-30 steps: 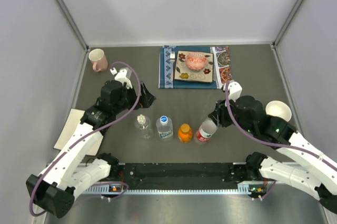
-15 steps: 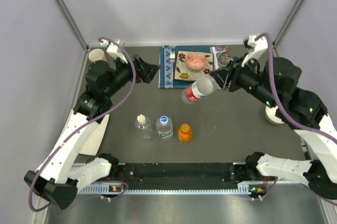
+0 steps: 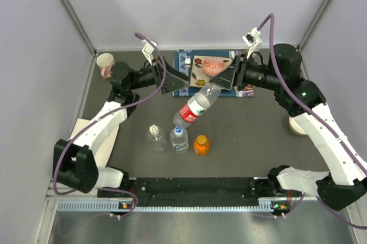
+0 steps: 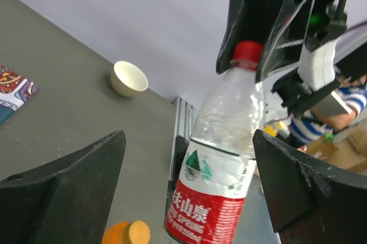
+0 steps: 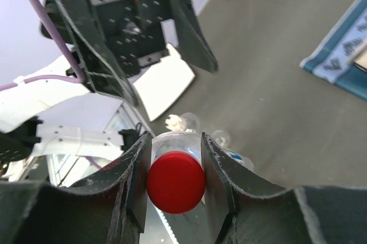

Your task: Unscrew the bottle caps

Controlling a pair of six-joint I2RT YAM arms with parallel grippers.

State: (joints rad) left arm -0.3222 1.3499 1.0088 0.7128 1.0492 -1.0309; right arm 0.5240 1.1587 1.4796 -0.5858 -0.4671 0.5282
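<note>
The right gripper [image 3: 218, 82] stays clamped on the red cap [image 5: 176, 182]. The red-label bottle [image 3: 194, 108] now hangs tilted farther left, above the blue-label bottle [image 3: 179, 139]. The left gripper [image 3: 182, 85], jaws wide apart and empty, has swung in beside it.

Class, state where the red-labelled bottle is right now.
The red-labelled bottle hangs tilted at the top view's centre, gripped at its cap by the right claw, just beyond the blue-capped bottle.
</note>
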